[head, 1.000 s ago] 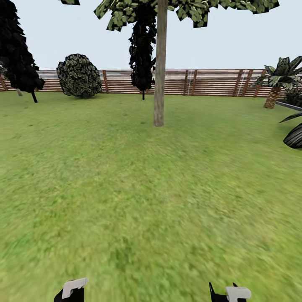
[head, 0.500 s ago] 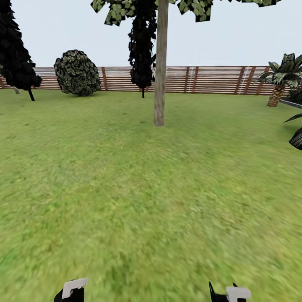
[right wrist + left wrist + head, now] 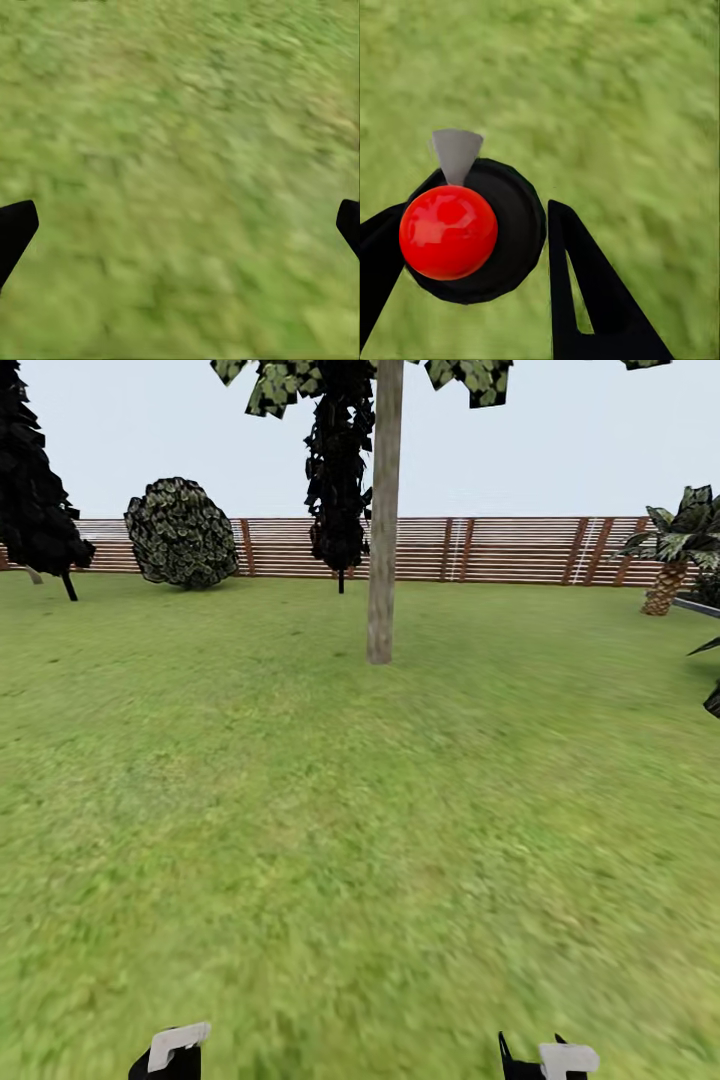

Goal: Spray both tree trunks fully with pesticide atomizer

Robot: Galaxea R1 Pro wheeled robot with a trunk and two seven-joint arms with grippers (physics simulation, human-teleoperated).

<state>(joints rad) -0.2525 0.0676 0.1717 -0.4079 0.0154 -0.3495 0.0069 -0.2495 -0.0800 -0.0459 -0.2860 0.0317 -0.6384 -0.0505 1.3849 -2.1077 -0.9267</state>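
Note:
My left gripper (image 3: 476, 214) is shut on the pesticide atomizer (image 3: 514, 225), seen end-on as a round black body with a red knob and a light grey nozzle. Its two black fingers (image 3: 585, 300) press against the body's sides over the grass floor (image 3: 622, 90). A tree with a thick pale trunk (image 3: 382, 540) stands straight ahead in the middle distance, its leafy crown cut off at the top. My right gripper (image 3: 180, 225) is open over bare grass, with nothing between its fingertips. Both grippers (image 3: 168, 1055) (image 3: 552, 1060) peek in at the head view's lower edge.
A red-brown slat fence (image 3: 500, 548) closes the far side of the lawn. A round bush (image 3: 182, 533) and dark cypress-like trees (image 3: 338, 480) (image 3: 35, 490) stand before it. A palm-like plant (image 3: 675, 545) is at far right. Open grass (image 3: 360, 840) lies between me and the trunk.
The whole view has shifted slightly: the trunk sits a little nearer and the right-hand plants have slid toward the edge. The camera moved; both grippers keep their places.

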